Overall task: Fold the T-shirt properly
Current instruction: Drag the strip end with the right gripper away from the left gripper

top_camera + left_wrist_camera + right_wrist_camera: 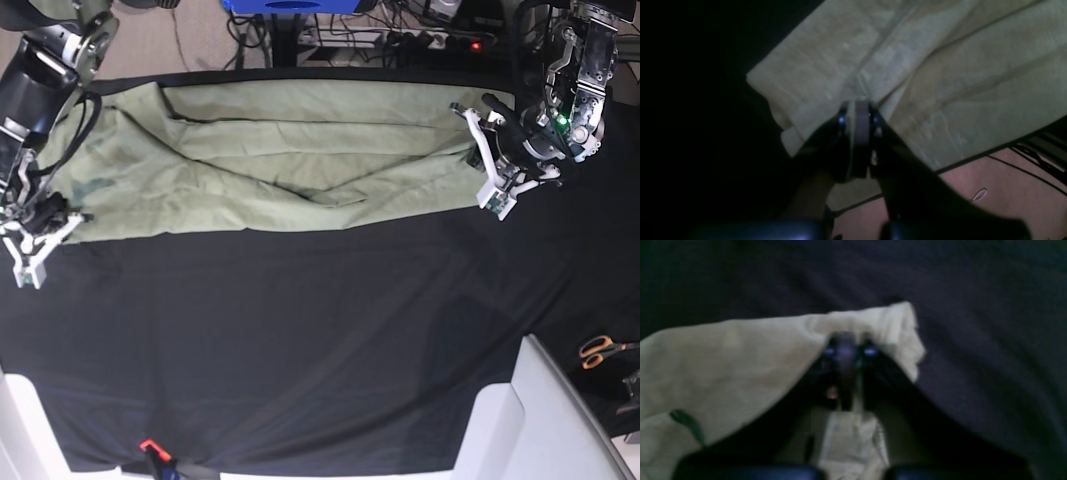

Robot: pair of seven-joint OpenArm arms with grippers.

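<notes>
Base view: both hands, left (482, 172) and right (48, 232), pinch the T-shirt (270, 205); uneven pulling could skew it.

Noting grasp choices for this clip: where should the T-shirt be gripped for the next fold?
Probably the near edge of the T-shirt, pinched at both ends from the robot's side: it lies flat and runs across the whole bundle.

Wrist views dim; right wrist view blurred; base view brighter, sharper.
</notes>
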